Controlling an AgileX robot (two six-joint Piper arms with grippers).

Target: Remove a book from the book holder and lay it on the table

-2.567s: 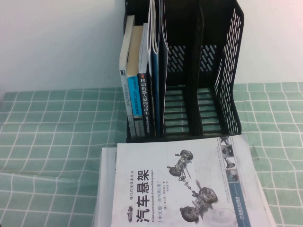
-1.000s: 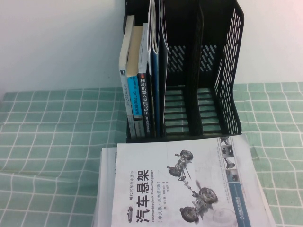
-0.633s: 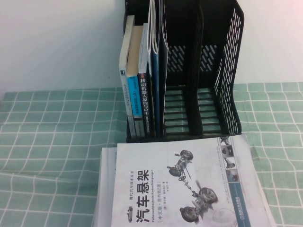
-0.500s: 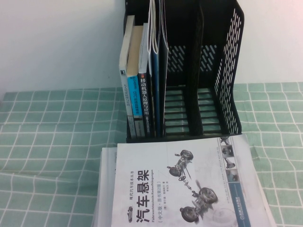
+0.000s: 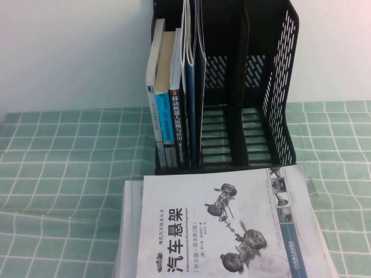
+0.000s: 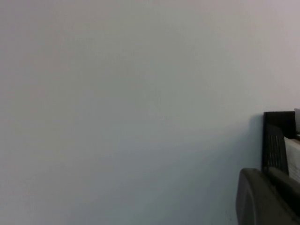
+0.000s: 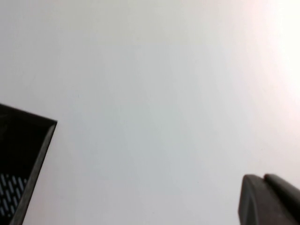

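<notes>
The black book holder (image 5: 255, 87) stands at the back of the table (image 5: 69, 174), and neither arm shows in the high view. Several books (image 5: 168, 110) stand upright in its left compartment. Thin large booklets (image 5: 195, 52) stand edge-on beside them, covers hidden, so I cannot pick out the book by its cover. My left gripper (image 6: 262, 172) is raised facing the wall, shut and empty, beside the holder's top edge (image 6: 274, 140). My right gripper (image 7: 262, 180) also faces the wall, shut and empty, well apart from the holder's corner (image 7: 23, 154).
A white book with a grey car-chassis drawing (image 5: 220, 226) lies flat on a stack of paper just in front of the holder. The holder's two right compartments (image 5: 232, 133) hold nothing. Green grid cloth spreads to the left and right.
</notes>
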